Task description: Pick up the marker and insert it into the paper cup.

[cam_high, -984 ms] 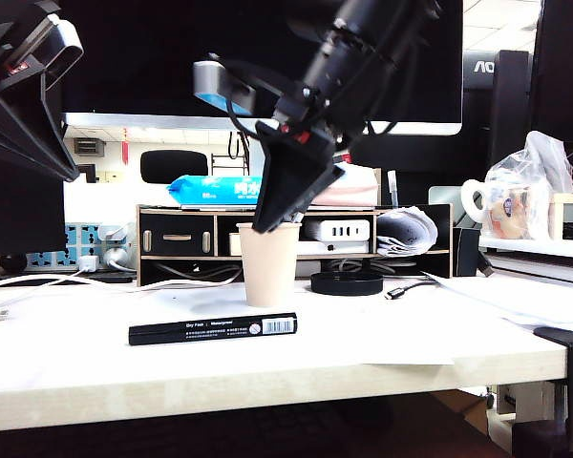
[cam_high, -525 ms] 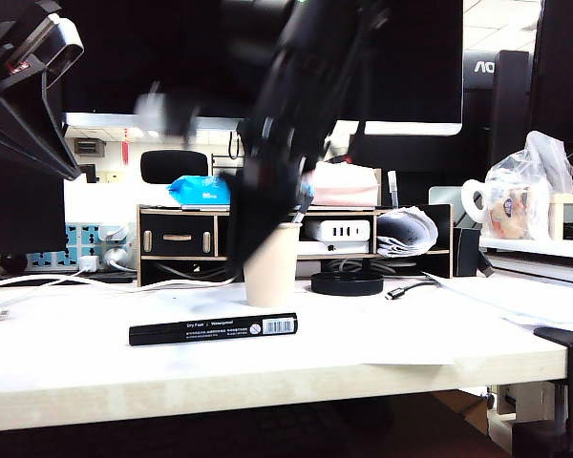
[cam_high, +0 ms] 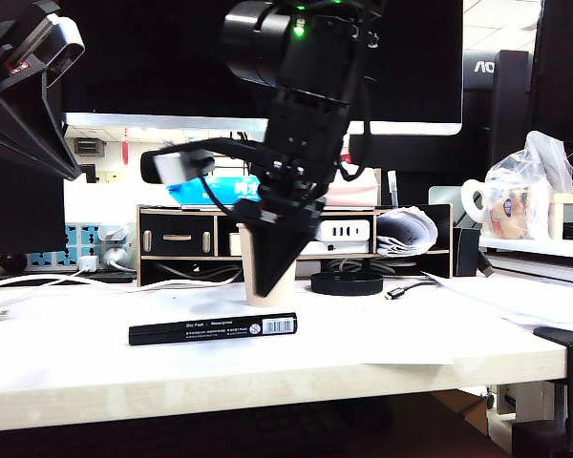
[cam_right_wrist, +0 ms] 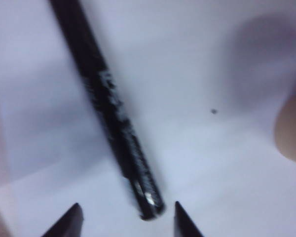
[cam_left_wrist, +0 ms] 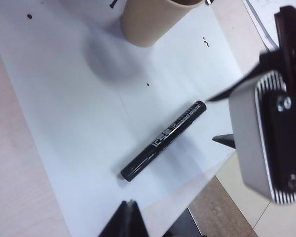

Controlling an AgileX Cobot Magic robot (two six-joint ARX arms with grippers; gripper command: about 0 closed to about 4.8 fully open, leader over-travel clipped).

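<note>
The black marker [cam_high: 213, 328] lies flat on white paper near the table's front edge, its barcode end to the right; it also shows in the left wrist view [cam_left_wrist: 164, 140]. Behind it stands the beige paper cup [cam_high: 257, 258], upright and partly covered by my right gripper [cam_high: 268, 286]. That gripper points down just above the marker's barcode end. In the right wrist view its jaws [cam_right_wrist: 127, 213] stand open on either side of the marker's end [cam_right_wrist: 108, 108], with nothing held. My left gripper [cam_high: 67, 172] hangs high at the left, shut and empty [cam_left_wrist: 130, 205].
A wooden desk organiser [cam_high: 177, 243] with drawers stands behind the cup, and a black round disc [cam_high: 347, 282] lies beside it. A mug in a plastic bag [cam_high: 516, 205] sits at the back right. White cables [cam_high: 38, 281] run along the left.
My right arm has swung down and turned in front of the cup, bringing its fingers lower toward the marker's right end, and its jaws have opened wider. The marker, the cup and the left arm have not moved.
</note>
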